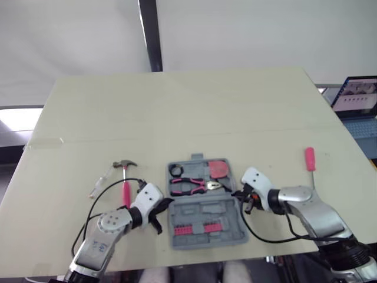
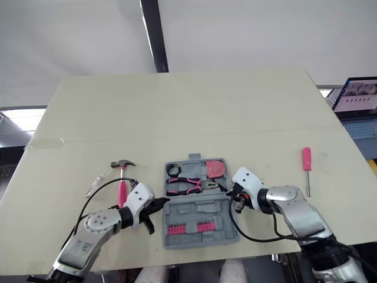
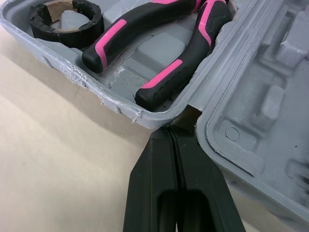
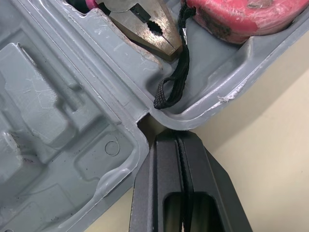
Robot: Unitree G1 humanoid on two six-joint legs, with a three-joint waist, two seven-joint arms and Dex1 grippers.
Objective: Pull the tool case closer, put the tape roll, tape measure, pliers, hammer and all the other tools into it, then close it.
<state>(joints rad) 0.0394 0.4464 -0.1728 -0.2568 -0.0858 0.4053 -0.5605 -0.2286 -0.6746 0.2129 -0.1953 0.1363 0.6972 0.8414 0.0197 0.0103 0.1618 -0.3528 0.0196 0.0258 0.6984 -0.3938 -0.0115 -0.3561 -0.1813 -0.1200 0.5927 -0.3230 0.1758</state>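
Now left gripper (image 1: 164,206) and right gripper (image 1: 240,193) are sitting fully closed, empty, at opposite hinge notches of the open tool case (image 1: 203,223); hammer (image 1: 125,178) is lying nearest the left, handle pointing robotward.

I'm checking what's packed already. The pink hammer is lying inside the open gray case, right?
Not quite. The pink hammer is lying on the table, outside the open gray case, on the robot's left of it. The left eye view shows this.
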